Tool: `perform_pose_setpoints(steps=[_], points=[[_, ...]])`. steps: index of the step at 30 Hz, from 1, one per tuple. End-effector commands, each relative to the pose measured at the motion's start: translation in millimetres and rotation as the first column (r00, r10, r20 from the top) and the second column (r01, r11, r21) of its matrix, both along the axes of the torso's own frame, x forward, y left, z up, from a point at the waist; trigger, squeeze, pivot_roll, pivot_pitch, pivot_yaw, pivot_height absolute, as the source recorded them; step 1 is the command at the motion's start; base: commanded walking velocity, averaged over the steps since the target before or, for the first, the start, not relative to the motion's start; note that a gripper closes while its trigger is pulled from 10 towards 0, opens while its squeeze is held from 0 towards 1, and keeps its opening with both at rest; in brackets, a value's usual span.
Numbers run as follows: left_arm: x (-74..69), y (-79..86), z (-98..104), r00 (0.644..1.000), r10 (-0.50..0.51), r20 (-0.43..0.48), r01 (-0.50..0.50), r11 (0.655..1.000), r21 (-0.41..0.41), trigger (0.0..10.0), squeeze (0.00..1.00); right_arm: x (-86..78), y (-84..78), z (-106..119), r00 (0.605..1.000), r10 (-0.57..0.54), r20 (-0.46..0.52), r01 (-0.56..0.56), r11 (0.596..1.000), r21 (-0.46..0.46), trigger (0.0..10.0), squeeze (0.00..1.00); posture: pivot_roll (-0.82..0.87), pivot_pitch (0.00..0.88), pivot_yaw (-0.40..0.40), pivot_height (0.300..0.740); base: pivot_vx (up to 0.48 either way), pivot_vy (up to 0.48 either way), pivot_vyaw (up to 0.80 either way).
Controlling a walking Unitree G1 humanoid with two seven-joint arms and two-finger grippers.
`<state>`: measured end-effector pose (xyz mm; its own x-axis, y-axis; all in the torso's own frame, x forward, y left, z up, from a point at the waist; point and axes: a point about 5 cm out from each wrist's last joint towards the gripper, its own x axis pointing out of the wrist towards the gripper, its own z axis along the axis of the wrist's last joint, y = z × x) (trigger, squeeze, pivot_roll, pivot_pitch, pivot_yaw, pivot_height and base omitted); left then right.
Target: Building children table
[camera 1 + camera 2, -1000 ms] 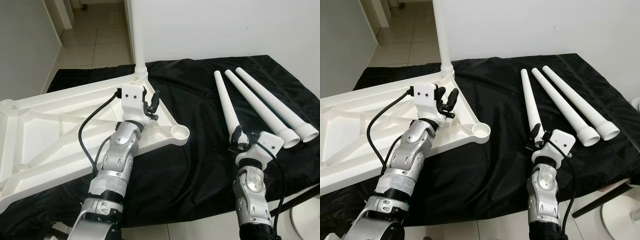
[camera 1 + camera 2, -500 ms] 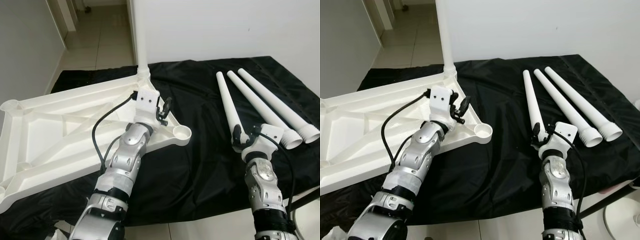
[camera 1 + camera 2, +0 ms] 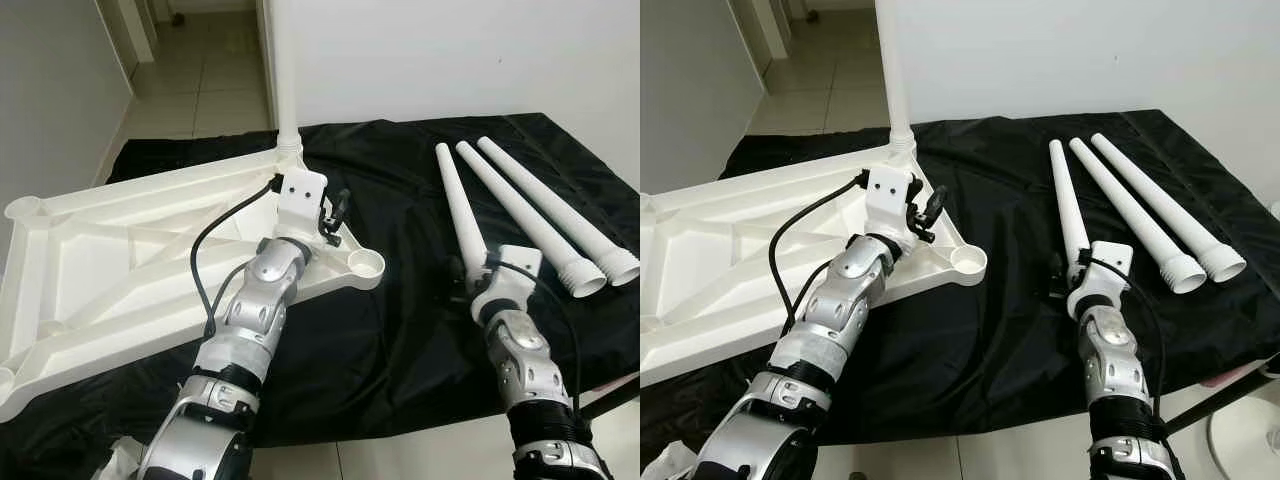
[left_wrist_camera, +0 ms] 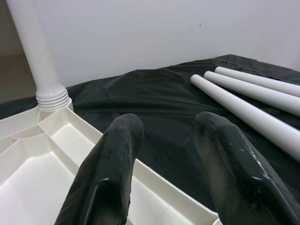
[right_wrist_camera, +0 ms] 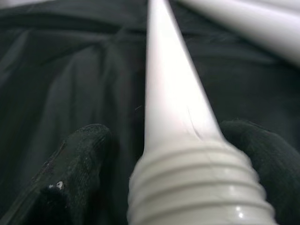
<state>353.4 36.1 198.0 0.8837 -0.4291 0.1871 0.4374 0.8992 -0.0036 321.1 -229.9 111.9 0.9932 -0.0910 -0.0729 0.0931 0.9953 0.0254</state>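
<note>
A white tabletop (image 3: 120, 250) lies upside down on the black cloth, with one white leg (image 3: 283, 80) standing upright in its far corner. An empty round socket (image 3: 367, 265) sits at its near right corner. My left gripper (image 3: 335, 207) hovers open over the tabletop's right rim, between those two corners, with nothing between its fingers (image 4: 117, 154). Three loose white legs lie to the right. My right gripper (image 3: 468, 272) is open, its fingers (image 5: 79, 159) straddling the threaded end of the nearest leg (image 3: 455, 200).
The other two legs (image 3: 510, 205) (image 3: 555, 205) lie side by side beyond the nearest one. The black cloth (image 3: 400, 330) drapes over the front edge. A white wall stands behind, a tiled corridor (image 3: 200, 70) at the back left, a white base (image 3: 1240, 440) on the floor at the right.
My left gripper has moved a little to the right. My right gripper has turned and slid up to the nearest leg's threaded end, which now sits between its fingers.
</note>
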Motion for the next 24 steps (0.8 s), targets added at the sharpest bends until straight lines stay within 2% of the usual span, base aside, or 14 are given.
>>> perform_pose_setpoints(steps=[1,12,13,14,20,24], points=[[1.9,0.1,0.1,0.999,0.032,0.001,-0.032,0.999,0.01,10.0,0.0,0.4,5.4,-6.6,0.999,0.036,-0.038,-0.037,0.999,-0.004,10.0,0.0,-0.09,0.0,0.02,0.74,0.0,0.0,0.0],[4.5,-2.1,2.4,0.999,0.042,0.01,-0.042,0.999,0.027,10.0,0.0,-0.7,7.3,-13.2,0.995,0.068,-0.071,-0.068,0.998,-0.002,10.0,0.0,-0.08,0.0,0.013,0.74,0.0,0.0,0.0],[5.5,-1.7,3.8,0.999,0.049,0.018,-0.049,0.998,0.028,10.0,0.0,-0.4,7.8,-13.4,0.995,0.075,-0.072,-0.075,0.997,-0.003,9.8,0.0,-0.08,0.0,0.013,0.74,0.0,0.0,0.0],[6.8,-0.9,5.1,0.998,0.059,0.026,-0.06,0.998,0.033,10.0,0.0,-0.4,8.2,-13.8,0.994,0.079,-0.071,-0.079,0.997,-0.001,0.0,0.0,-0.08,0.0,0.011,0.74,0.0,0.0,0.0],[9.1,0.3,7.1,0.998,0.057,0.035,-0.058,0.998,0.036,10.0,0.0,-0.6,10.5,-14.7,0.994,0.085,-0.061,-0.085,0.996,0.013,0.0,0.0,-0.08,0.0,0.011,0.74,0.0,0.0,0.0],[4.9,-3.7,4.5,0.999,-0.005,0.039,0.003,0.998,0.056,10.0,0.0,-4.6,16.8,-16.5,0.994,0.106,-0.035,-0.104,0.993,0.058,0.0,0.0,-0.08,0.0,0.01,0.74,0.0,0.0,0.0]])
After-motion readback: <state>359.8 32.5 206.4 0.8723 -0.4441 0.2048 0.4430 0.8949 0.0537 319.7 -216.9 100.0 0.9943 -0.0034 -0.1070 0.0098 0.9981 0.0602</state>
